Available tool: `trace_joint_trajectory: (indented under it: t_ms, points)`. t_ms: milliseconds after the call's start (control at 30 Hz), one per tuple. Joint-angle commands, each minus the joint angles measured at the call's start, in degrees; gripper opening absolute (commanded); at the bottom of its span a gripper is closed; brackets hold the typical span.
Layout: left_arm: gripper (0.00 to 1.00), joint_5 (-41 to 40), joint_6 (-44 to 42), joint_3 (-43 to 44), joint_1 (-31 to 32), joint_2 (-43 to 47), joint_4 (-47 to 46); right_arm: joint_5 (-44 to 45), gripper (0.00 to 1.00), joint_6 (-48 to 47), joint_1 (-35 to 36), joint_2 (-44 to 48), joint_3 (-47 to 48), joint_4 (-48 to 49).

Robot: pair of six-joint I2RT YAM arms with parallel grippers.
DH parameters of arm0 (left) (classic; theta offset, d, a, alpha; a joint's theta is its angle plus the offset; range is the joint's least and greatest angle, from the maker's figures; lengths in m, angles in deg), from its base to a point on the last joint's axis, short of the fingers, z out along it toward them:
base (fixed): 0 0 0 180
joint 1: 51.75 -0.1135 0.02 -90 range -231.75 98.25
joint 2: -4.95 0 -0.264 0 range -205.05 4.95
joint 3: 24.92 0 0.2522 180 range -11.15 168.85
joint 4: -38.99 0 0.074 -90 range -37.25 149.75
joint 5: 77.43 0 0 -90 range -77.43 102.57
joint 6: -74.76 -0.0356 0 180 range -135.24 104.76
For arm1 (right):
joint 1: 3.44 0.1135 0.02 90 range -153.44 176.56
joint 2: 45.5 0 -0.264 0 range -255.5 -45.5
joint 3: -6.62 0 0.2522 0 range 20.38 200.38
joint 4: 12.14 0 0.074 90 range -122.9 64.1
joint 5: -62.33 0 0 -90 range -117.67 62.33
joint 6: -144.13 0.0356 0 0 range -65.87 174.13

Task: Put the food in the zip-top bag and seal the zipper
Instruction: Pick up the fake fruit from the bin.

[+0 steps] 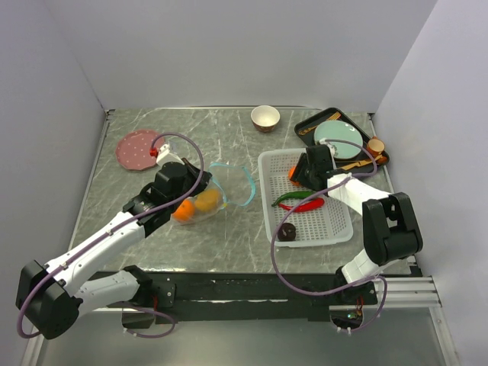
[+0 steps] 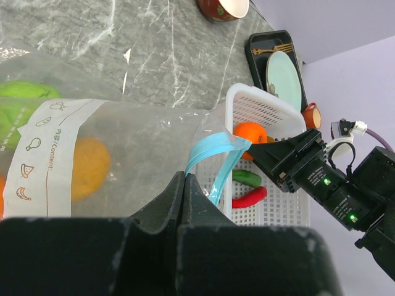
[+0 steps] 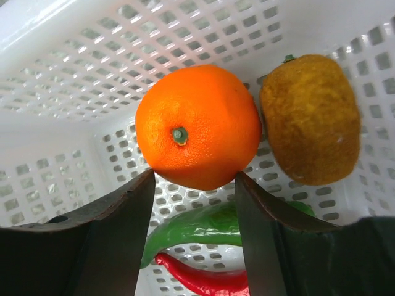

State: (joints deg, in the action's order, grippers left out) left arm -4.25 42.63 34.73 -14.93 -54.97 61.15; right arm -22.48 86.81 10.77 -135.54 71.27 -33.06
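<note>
My left gripper [image 2: 183, 176] is shut on the mouth edge of the clear zip-top bag [image 1: 204, 200], where the teal zipper [image 2: 213, 148] loops up and open. Inside the bag lie an orange [image 1: 183, 210], a yellow-orange fruit [image 2: 89, 166] and a green round fruit [image 2: 24, 92]. My right gripper [image 3: 194, 179] reaches into the far left corner of the white basket [image 1: 305, 238], its fingertips part open just above a second orange [image 3: 197, 123]. A brown kiwi [image 3: 308, 117] sits right beside it. A green chili [image 3: 197, 231], a red chili [image 3: 197, 280] and a dark donut piece [image 1: 287, 232] lie in the basket.
A tan bowl [image 1: 264, 117] stands at the back centre. A pink plate [image 1: 137, 149] lies at the back left. A black tray [image 1: 311, 122] with a teal plate [image 1: 338, 136], cutlery and a small cup sits behind the basket. White walls enclose the table.
</note>
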Motion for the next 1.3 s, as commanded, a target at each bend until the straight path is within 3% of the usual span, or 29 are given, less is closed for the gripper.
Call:
trace_joint_trajectory:
  t_ms: [0,167,333,433,733,1267]
  points:
    - [0.01,-0.1,-0.6,1.2,-0.3,0.4,-1.2,-3.1,0.61,-1.9,-0.2,1.7,-0.1,3.2]
    - [0.01,0.0,-0.5,1.1,-0.4,0.4,-1.2,-5.0,0.63,-2.4,-0.2,2.7,-0.2,3.4]
    - [0.01,0.0,-0.5,1.0,-0.4,0.3,-1.4,-2.0,0.84,-2.0,-0.2,4.4,-0.4,2.7]
    - [0.01,0.1,-0.5,1.0,-0.5,0.2,-1.3,-0.3,0.89,-1.8,-0.2,5.0,-0.2,2.2]
    - [0.01,-0.1,-0.6,1.2,-0.6,-0.1,-1.2,4.2,0.90,-1.6,-0.2,0.5,4.5,-1.1]
    - [0.01,2.6,-0.1,0.3,-1.4,0.9,-2.6,3.3,0.90,-1.0,-0.2,-4.6,8.7,-2.4]
